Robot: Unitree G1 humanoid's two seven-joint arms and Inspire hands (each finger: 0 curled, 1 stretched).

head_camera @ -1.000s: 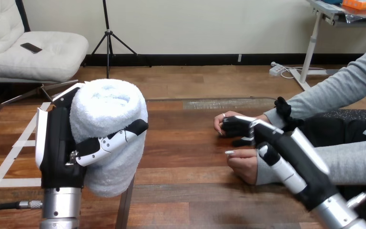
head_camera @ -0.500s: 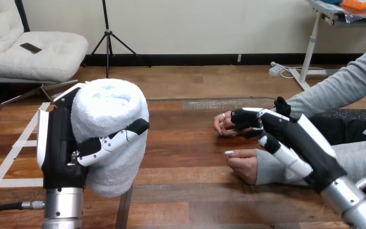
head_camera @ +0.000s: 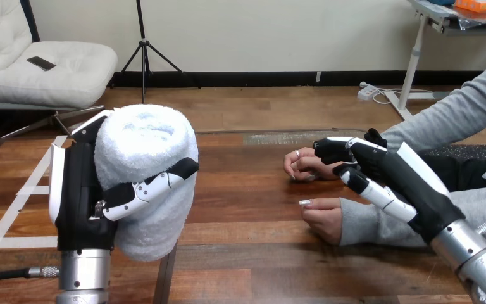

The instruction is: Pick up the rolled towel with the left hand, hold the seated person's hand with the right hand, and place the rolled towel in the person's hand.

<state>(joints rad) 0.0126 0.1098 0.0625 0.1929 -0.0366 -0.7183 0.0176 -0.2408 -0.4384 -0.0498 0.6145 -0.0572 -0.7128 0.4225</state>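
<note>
Your L hand point(head_camera: 79, 190) has the rolled towel point(head_camera: 142, 142): white roll, standing upright against the black palm at the view's left and held up off the worktop point(head_camera: 247, 209). The thumb point(head_camera: 158, 179) is curled across the front of the roll approx. halfway down, pressing into the cloth. The other fingers are hidden behind the towel, so you only see the grip from the thumb side. The roll's top end sticks out above the hand and its bottom end hangs below the thumb. Your R hand point(head_camera: 392, 174) reaches in from the lower right w/ the silver forearm behind it. Its front end is over the wrist end of the person's farther hand point(head_camera: 299, 166), which rests on the worktop. The R hand is open and isn't closed on that hand, just held above it. The person's nearer hand point(head_camera: 323, 218) lies on the worktop just below and beside the R hand, loosely curled and holding nothing. The towel is well apart from both of the person's hands, w/ bare worktop between.
</note>
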